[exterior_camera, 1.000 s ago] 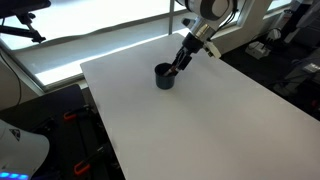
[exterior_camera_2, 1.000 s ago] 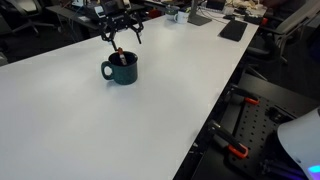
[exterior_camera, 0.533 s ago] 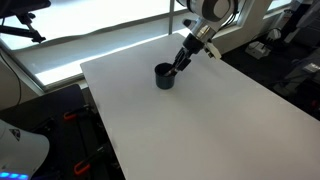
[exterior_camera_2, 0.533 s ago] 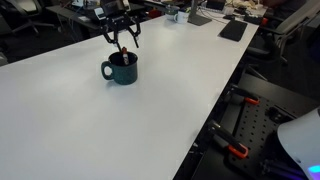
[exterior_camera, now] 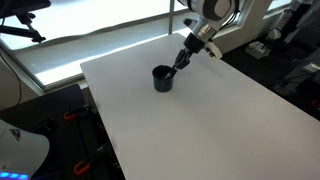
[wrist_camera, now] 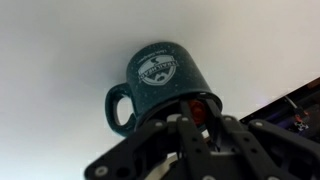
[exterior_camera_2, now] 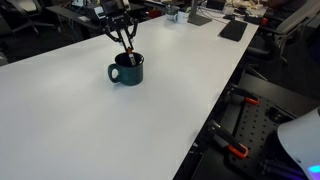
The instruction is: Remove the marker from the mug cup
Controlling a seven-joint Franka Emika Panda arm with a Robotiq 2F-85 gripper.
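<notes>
Jaws pinch marker [wrist_camera: 197,108] over mug cup [wrist_camera: 158,82], white table [exterior_camera: 220,110].

Place: office or lab workspace.
Table: large white worktop [exterior_camera_2: 110,130].
Background: desks [exterior_camera_2: 215,22] crowded with dark gear, blurred.
Window: bright panes [exterior_camera: 90,30] behind the table.
Clamps: orange-handled clamps [exterior_camera_2: 236,150] at the table edge.

**Item:** mug cup [wrist_camera: 160,88], dark speckled green.
**Marking:** one round pale emblem [wrist_camera: 157,68] was printed on its side wall, seen in the wrist view. Its lettering was too blurred to read.
**Other legible text, numbers or signs:** none could be made out.
</notes>
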